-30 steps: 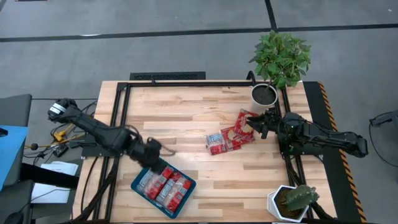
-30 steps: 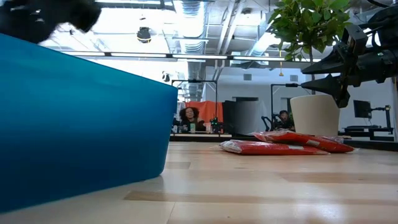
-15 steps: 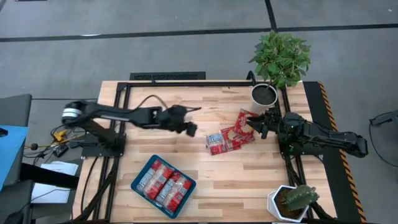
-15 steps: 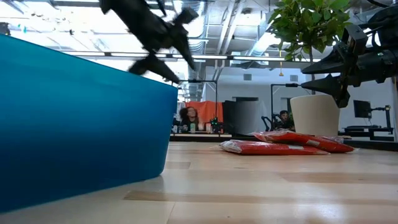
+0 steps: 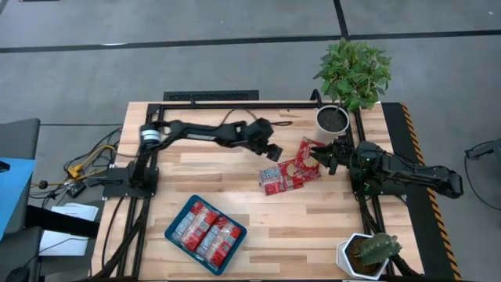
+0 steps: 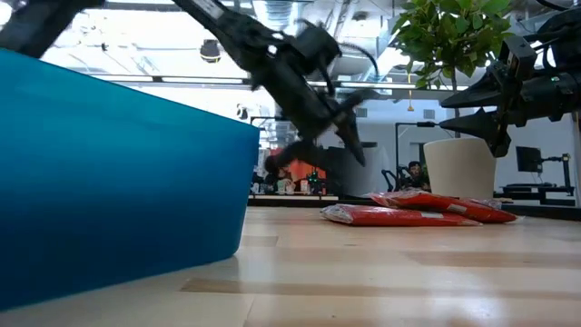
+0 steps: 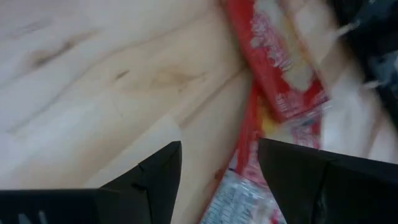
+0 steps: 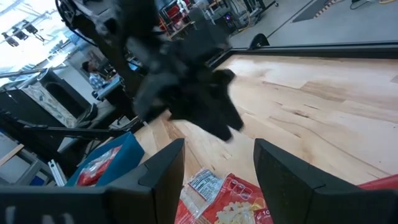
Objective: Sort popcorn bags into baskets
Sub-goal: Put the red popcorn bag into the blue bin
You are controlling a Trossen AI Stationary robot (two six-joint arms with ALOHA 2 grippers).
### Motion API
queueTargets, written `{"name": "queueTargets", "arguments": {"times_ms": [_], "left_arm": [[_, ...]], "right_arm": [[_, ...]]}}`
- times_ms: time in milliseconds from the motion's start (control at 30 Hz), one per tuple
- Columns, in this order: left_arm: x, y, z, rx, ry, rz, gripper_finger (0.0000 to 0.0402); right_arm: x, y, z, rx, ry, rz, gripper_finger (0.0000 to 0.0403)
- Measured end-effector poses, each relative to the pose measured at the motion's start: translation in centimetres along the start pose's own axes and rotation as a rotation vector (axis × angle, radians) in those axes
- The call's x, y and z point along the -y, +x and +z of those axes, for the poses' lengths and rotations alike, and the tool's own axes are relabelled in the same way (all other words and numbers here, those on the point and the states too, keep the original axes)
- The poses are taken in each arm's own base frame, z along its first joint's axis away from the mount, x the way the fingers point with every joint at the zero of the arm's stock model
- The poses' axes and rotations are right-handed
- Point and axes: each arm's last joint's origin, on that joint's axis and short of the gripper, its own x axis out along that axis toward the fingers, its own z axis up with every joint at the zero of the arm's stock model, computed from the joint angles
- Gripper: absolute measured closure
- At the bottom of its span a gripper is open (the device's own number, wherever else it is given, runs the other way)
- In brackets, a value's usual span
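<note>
Three or so red popcorn bags point(image 5: 288, 174) lie flat and overlapping on the wood table right of its middle; they also show in the low view point(image 6: 408, 213) and the left wrist view point(image 7: 273, 59). The teal-blue tray point(image 5: 167, 233) near the front edge holds several red bags point(image 5: 207, 233); its wall fills the left of the low view point(image 6: 118, 182). My left gripper point(image 5: 274, 151) is open and empty, hanging above the table just left of the loose bags point(image 7: 219, 149). My right gripper point(image 5: 319, 155) is open and empty at the far right side of the pile point(image 8: 219, 146).
A white pot point(image 5: 333, 119) with a leafy plant point(image 5: 354, 69) stands at the far right, just behind the bags. A white pot with a cactus point(image 5: 366, 252) stands at the near right corner. Dark frame rails point(image 5: 235, 104) border the table. People sit far behind the table point(image 6: 277, 173).
My left gripper has come down from over the blue tray and swung toward the far and right side of the table, ending beside the loose bags. The bags and the tray have not moved.
</note>
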Motion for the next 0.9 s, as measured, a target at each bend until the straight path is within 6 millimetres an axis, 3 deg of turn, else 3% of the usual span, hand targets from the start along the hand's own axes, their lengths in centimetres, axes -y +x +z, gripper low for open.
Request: {"name": "queueTargets", "arguments": {"times_ms": [233, 467, 600, 767, 900], "left_arm": [[0.1, 5.2, 0.5, -0.17, -0.006, -0.099, 0.0201], [0.0, 7.8, 0.0, -0.3, -0.025, -0.211, 0.021], [-0.1, 7.8, -0.3, -0.309, -0.014, -0.179, 0.0263], [-0.2, 7.8, -0.3, -0.319, -0.005, -0.185, 0.0379], [0.0, 7.6, -0.2, -0.319, -0.015, -0.183, 0.0393]], "right_arm": [[0.0, 0.0, 0.0, 0.0, 0.0, 0.0, 0.019], [0.0, 0.0, 0.0, 0.0, -0.001, 0.0, 0.0187], [0.0, 0.0, 0.0, 0.0, -0.007, 0.0, 0.0186], [0.0, 0.0, 0.0, 0.0, -0.01, 0.0, 0.0192], [0.0, 0.0, 0.0, 0.0, -0.011, 0.0, 0.0198]]}}
